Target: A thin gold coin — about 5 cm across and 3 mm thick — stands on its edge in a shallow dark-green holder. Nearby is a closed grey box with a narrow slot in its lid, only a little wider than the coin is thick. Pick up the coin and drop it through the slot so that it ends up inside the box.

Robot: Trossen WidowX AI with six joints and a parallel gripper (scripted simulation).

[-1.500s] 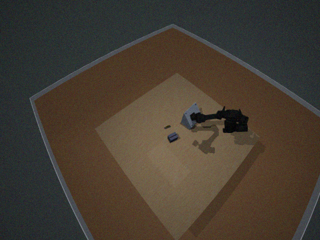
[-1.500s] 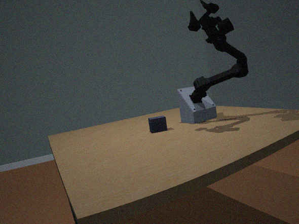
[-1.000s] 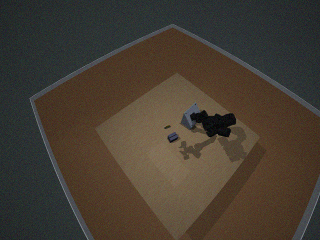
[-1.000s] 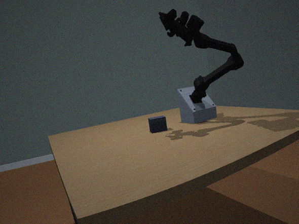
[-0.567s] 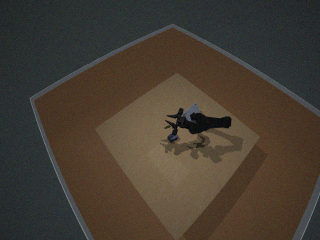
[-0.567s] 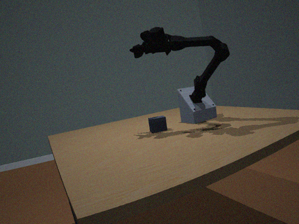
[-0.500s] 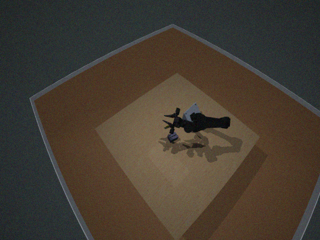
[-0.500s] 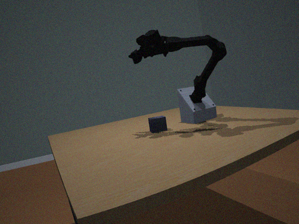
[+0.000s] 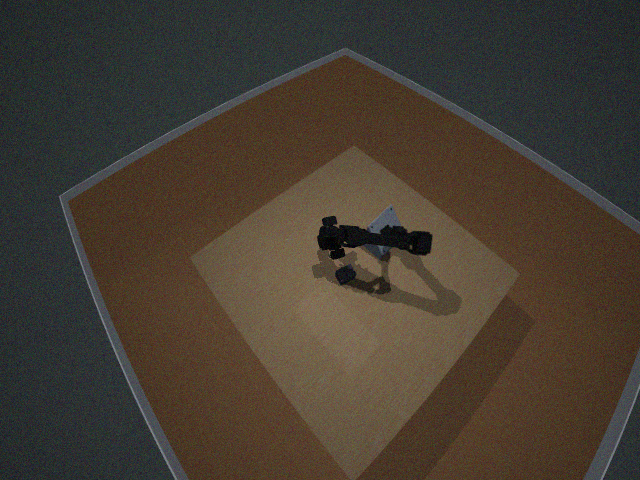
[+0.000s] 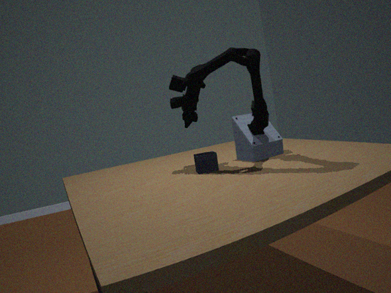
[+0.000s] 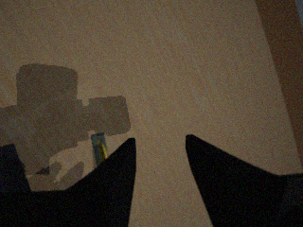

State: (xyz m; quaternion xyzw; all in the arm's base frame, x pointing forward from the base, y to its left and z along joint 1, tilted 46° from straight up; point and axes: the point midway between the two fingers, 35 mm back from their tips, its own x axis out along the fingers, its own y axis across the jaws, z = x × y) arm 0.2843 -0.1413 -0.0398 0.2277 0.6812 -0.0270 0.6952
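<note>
The gold coin stands on edge in the dark-green holder at the lower left of the wrist view, partly covered by the left finger. Neither can be made out in the top and exterior views. The closed box looks dark blue-grey in the dim light and stands on the table; its slot cannot be made out. My gripper points down, well above the table. Its fingers are part-way open with nothing between them. In the wrist view, the holder lies left of the gap between the fingertips.
The light wooden table carries the pale, slanted robot base behind the box. The arm's shadow falls around the box and beside the holder. A table edge shows at the right of the wrist view.
</note>
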